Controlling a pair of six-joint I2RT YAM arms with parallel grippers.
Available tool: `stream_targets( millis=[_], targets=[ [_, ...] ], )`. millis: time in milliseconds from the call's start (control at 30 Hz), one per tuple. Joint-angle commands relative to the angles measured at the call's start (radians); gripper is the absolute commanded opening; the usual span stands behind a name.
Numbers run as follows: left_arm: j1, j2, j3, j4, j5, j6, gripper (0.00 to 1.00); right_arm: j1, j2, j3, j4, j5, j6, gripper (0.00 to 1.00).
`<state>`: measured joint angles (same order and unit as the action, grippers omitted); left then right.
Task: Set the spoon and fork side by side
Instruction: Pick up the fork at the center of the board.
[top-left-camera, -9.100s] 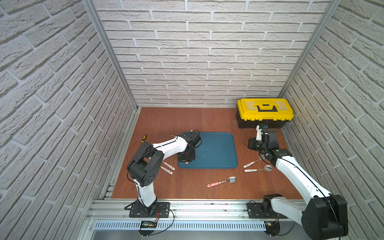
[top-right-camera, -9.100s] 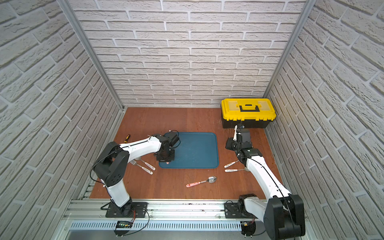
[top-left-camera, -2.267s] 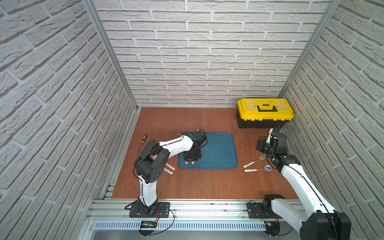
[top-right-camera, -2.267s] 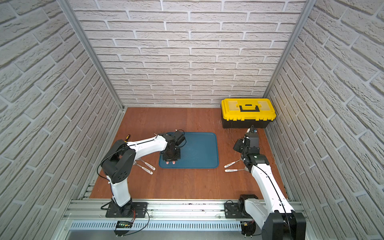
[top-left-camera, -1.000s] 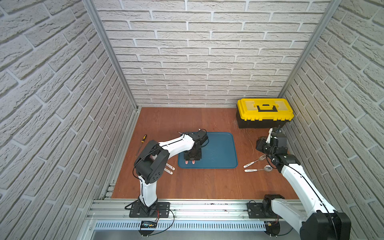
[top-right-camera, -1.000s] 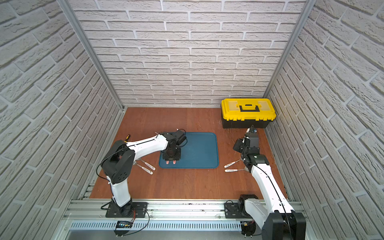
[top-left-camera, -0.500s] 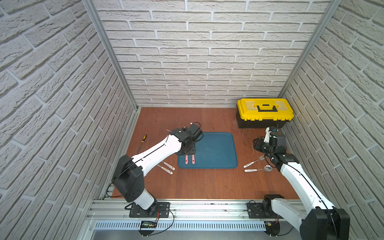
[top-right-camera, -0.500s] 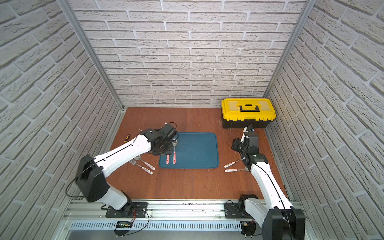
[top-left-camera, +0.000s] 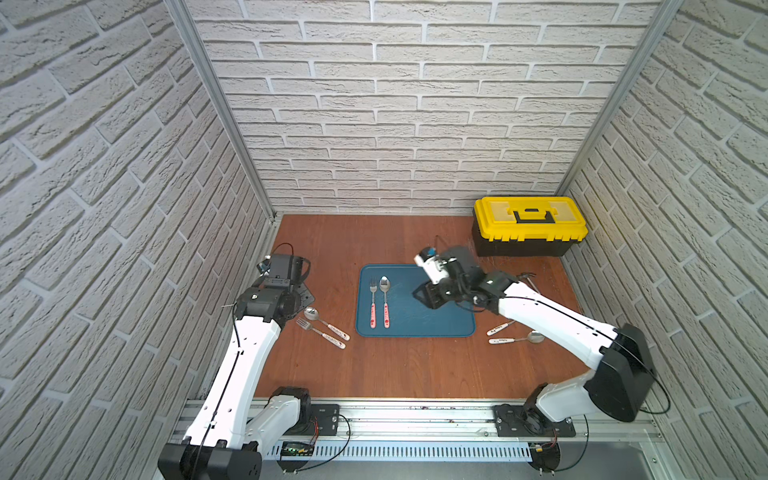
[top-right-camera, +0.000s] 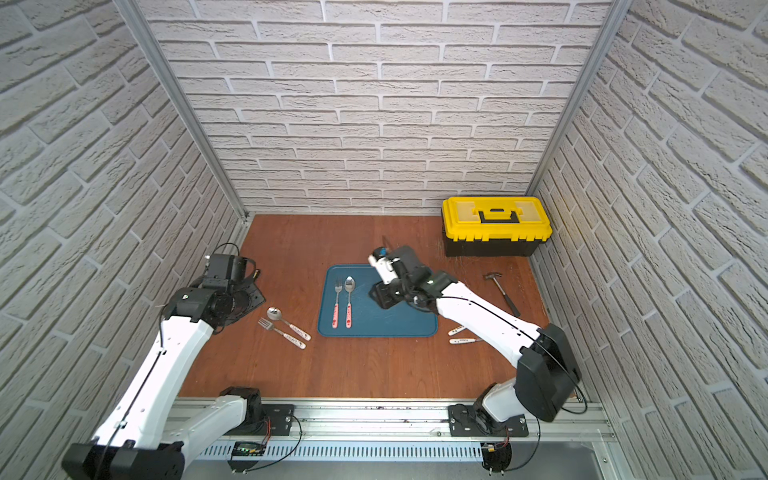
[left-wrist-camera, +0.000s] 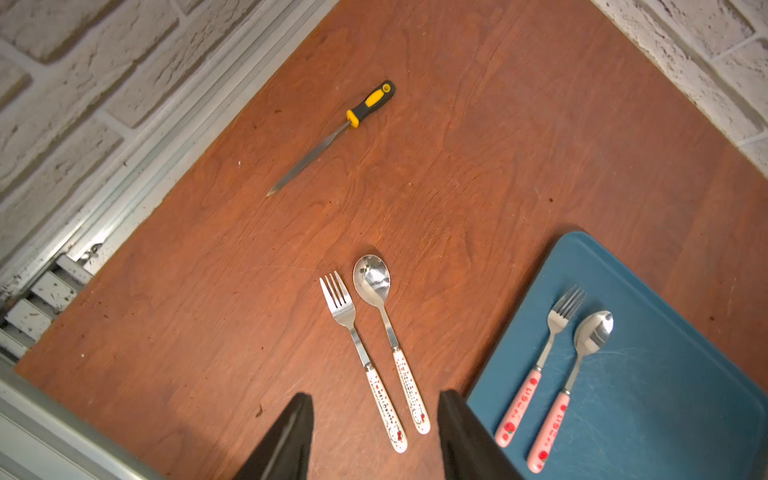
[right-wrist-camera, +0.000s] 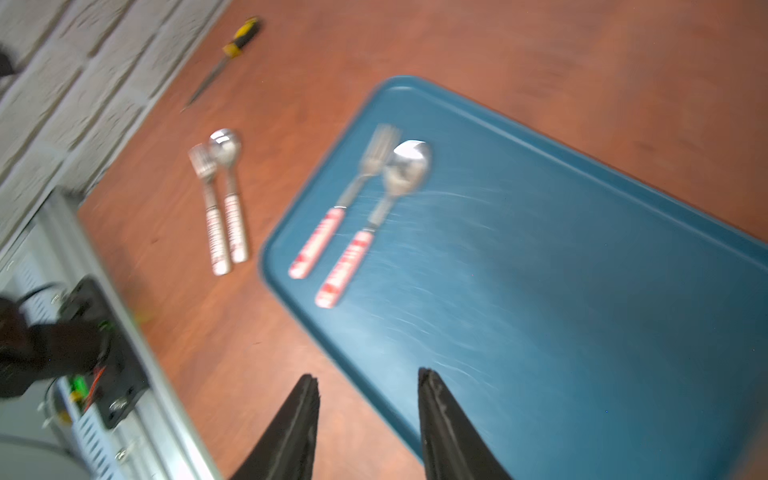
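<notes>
Fork (top-left-camera: 372, 303) and spoon (top-left-camera: 385, 302) lie parallel by the left edge of the tray (top-left-camera: 436, 324), handles toward the front; my right tool (right-wrist-camera: 368, 378), nearer, and left tool (left-wrist-camera: 376, 395) are both released, empty.

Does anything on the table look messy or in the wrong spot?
Yes. The white-handled fork and spoon right of the blue tray splay apart, unlike the neat pink-handled pair on the tray. A hammer also lies outside the yellow toolbox.
</notes>
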<state>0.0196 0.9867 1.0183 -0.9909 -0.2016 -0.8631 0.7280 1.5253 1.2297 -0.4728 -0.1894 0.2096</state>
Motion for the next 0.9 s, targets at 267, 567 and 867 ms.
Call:
stream_targets(
  millis=[267,567,867],
  targets=[
    [0.09,-0.054,-0.091,0.064,0.085,0.041,0.57,0.282,0.403,0.376,-0.131,0.013,-0.09,0.46],
    [0.307,-0.136,-0.117,0.092,0.095,0.043,0.61,0.348,0.624,0.57,-0.122,0.008,-0.141,0.47],
    [0.387,-0.141,-0.145,0.114,0.147,0.041,0.63,0.384,0.776,0.76,-0.226,0.02,-0.181,0.45]
  ],
)
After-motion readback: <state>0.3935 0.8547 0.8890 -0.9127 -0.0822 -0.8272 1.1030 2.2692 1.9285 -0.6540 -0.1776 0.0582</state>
